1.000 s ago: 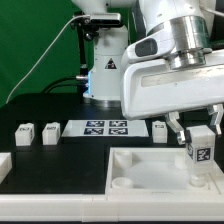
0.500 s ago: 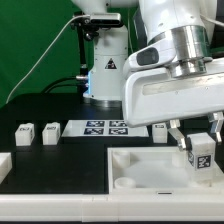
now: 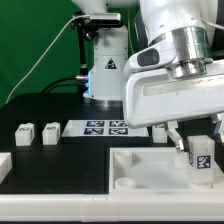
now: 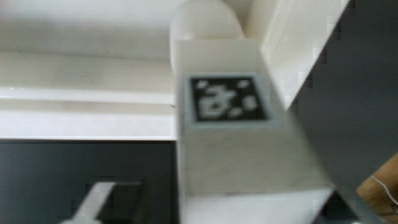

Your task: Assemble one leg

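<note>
A leg, a small white block with a square tag, stands slightly tilted in the near right corner of the white tray-like piece at the exterior view's right. My gripper is straddling its top. In the wrist view the leg fills the middle, and a dark gap shows between it and one finger, so the jaws stand open around it. Three more legs lie on the table: two at the exterior view's left and one behind the tray.
The marker board lies between the loose legs. Another white part shows at the exterior view's left edge. The arm's base stands behind, with a white cable beside it.
The leg has gone down a little into the tray's corner and now leans slightly. The gripper has dropped with it and turned a little.
</note>
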Robot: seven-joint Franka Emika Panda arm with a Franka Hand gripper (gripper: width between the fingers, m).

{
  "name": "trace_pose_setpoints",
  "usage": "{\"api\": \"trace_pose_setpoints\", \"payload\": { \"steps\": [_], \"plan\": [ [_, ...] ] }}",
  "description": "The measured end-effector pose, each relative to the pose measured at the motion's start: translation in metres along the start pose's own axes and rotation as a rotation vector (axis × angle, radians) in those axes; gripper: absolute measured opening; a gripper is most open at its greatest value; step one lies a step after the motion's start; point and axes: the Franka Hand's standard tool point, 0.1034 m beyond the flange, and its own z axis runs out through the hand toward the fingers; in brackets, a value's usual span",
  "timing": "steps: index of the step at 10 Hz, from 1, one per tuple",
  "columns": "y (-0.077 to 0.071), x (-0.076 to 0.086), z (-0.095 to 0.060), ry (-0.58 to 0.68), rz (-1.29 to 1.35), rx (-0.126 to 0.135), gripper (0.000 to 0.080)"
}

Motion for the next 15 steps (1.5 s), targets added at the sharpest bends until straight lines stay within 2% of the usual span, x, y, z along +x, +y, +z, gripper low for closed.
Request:
{"api": "trace_pose_setpoints", "payload": {
  "steps": [1, 2, 4, 14, 15],
  "plan": [
    [0.0001, -0.0001, 0.0, 0.0, -0.001, 0.0, 0.0517],
    [0.0013, -0.0001, 0.0, 0.0, -0.001, -0.001, 0.0623],
    [0.0017, 0.0001, -0.0004, 0.0, -0.001, -0.002, 0.0644],
    [0.0026, -0.0001, -0.0003, -0.001, 0.0, -0.002, 0.0649],
    [-0.0001, -0.0024, 0.001, -0.031, 0.029, 0.007, 0.0649]
  ]
}}
